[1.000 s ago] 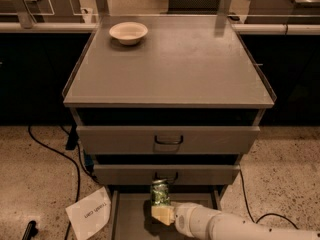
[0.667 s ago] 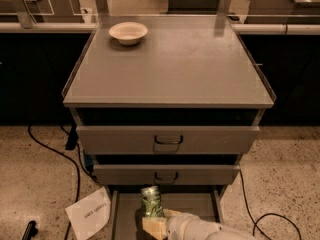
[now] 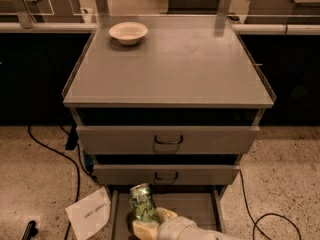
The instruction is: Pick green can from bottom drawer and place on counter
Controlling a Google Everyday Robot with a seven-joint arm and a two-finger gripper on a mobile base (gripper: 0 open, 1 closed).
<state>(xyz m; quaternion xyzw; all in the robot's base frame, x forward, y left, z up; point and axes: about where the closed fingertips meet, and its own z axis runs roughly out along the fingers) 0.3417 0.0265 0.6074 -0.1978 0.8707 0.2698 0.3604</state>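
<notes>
My gripper (image 3: 151, 222) sits at the bottom edge of the camera view, low over the left front of the bottom drawer (image 3: 200, 211). Its pale fingers (image 3: 166, 215) are pinching the green can (image 3: 141, 202) by its lower end. The can leans a little, its silvery top tipped to the left, and most of its body stands free above my grip. It appears lifted off the tray floor, though I cannot tell by how much.

The low hold is my first worry. With so much can above the fingers, a quick swing could pivot it or squeeze it out, and it would drop into the drawer or onto the floor beside the sheet of paper (image 3: 89, 215).

Next comes the way up. The middle drawer (image 3: 167, 175) and the top drawer (image 3: 167, 140) both stand slightly proud, just behind and above the can. If I rise straight up without pulling back first, its top could catch on a drawer front or a handle.

The bench (image 3: 175, 69) is well above, with raised rims along its sides. If I cross the front edge too low, the can could strike it. The cream bowl (image 3: 128, 32) sits at the far left, well apart from any sensible landing spot.
</notes>
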